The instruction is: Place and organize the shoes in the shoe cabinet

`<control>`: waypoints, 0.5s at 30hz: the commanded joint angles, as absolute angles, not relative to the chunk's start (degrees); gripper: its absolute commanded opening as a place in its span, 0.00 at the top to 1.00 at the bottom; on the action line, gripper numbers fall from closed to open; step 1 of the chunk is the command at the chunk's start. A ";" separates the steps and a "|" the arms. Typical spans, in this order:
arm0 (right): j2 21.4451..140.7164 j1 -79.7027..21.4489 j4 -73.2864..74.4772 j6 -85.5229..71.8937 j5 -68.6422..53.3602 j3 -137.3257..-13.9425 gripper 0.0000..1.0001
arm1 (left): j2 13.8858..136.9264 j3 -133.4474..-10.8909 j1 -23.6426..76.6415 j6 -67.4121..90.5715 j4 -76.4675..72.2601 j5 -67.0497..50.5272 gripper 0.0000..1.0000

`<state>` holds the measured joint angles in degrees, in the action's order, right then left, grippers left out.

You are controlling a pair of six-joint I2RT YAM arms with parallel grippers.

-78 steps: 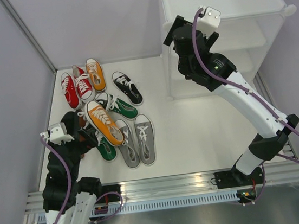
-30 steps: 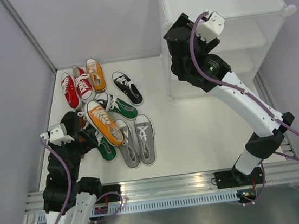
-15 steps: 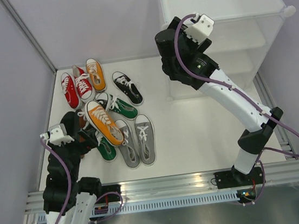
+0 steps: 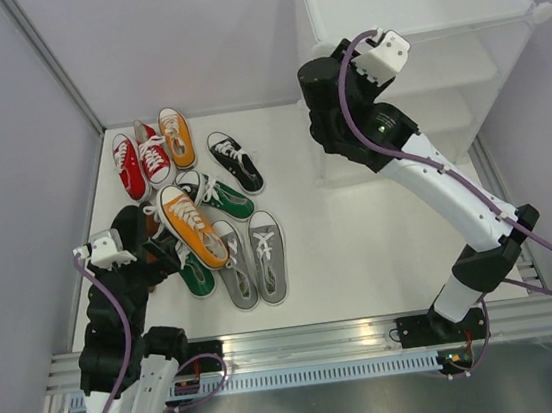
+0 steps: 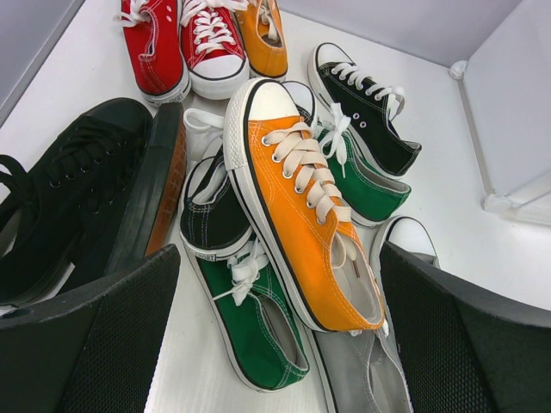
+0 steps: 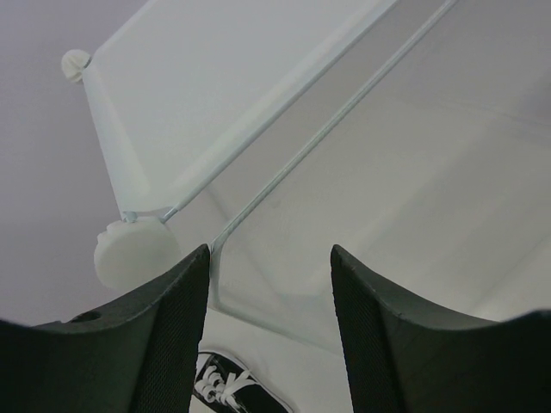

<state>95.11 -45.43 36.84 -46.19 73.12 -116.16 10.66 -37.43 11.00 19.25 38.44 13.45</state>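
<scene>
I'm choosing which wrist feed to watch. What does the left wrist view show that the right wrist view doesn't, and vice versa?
Only the left wrist view: the heap of shoes, with an orange sneaker lying over a green one, a red pair and a grey one. Only the right wrist view: a close look at the shoe cabinet and its translucent shelf panels. Both: a black sneaker with white laces, a round connector of the cabinet, and each view's own claw, left claw and right claw, open and empty.
</scene>
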 commanded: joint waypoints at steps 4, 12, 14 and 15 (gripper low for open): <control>90.44 -44.91 45.25 -44.30 71.99 -113.21 0.38 | 10.20 -37.27 11.16 21.18 36.65 14.33 0.00; 81.13 -45.62 48.77 -40.78 67.86 -103.99 0.39 | 10.28 -37.35 11.16 21.36 36.83 14.68 0.00; 78.50 -45.62 51.23 -40.69 67.50 -102.23 0.38 | 10.28 -37.27 11.16 21.36 36.74 14.85 0.00; 77.53 -45.70 52.11 -41.04 67.41 -100.48 0.39 | 10.20 -37.35 11.16 21.36 36.74 14.94 0.00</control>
<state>80.29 -46.13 42.74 -43.77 66.76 -104.18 10.66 -37.43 11.00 19.29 38.44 13.50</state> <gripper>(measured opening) 0.620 0.995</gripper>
